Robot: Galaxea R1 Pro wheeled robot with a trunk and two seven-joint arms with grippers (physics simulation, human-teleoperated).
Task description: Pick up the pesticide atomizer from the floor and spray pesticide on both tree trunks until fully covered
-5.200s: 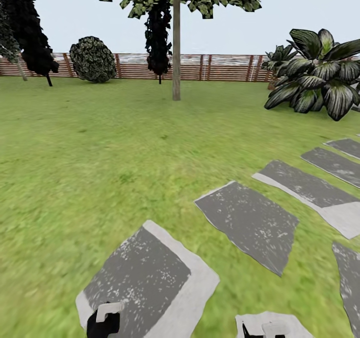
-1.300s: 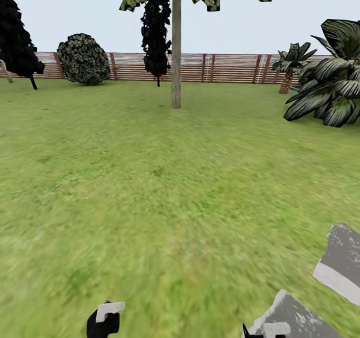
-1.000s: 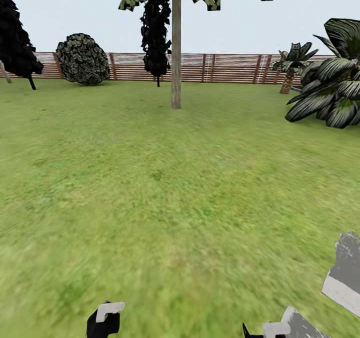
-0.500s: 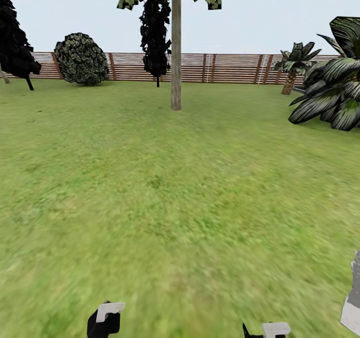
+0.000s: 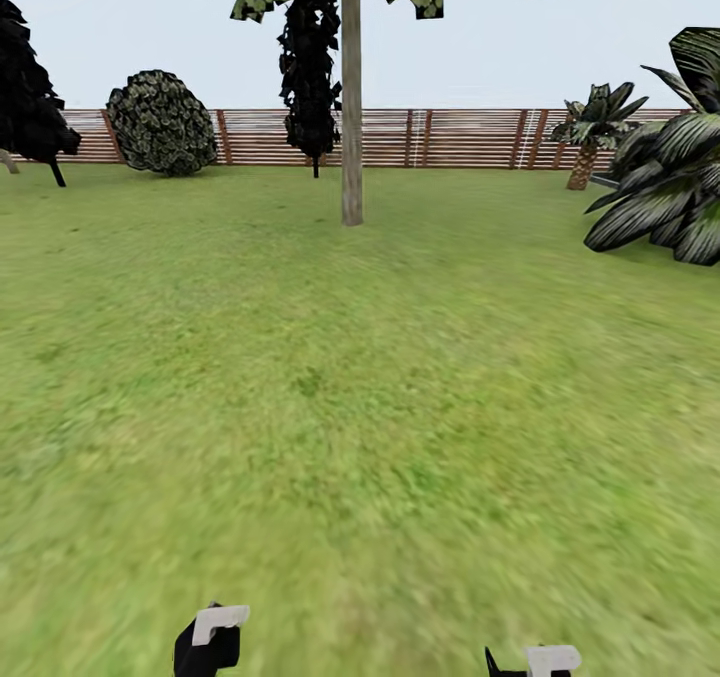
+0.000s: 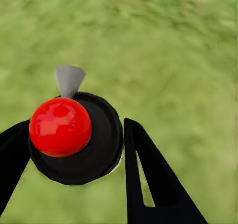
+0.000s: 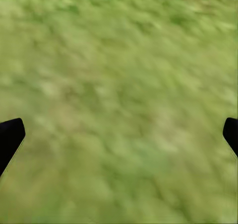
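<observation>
One tree trunk (image 5: 351, 107) stands ahead across open grass (image 5: 360, 407), fence (image 5: 470, 137) behind.

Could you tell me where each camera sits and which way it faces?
Head view: on the robot's head, facing forward over the lawn to a tree trunk and fence; both arms' ends at the bottom edge.
Left wrist view: on the left arm, looking down; the left tool holds the spray bottle.
Right wrist view: on the right arm, looking down; open right tool.
All share the lawn.
</observation>
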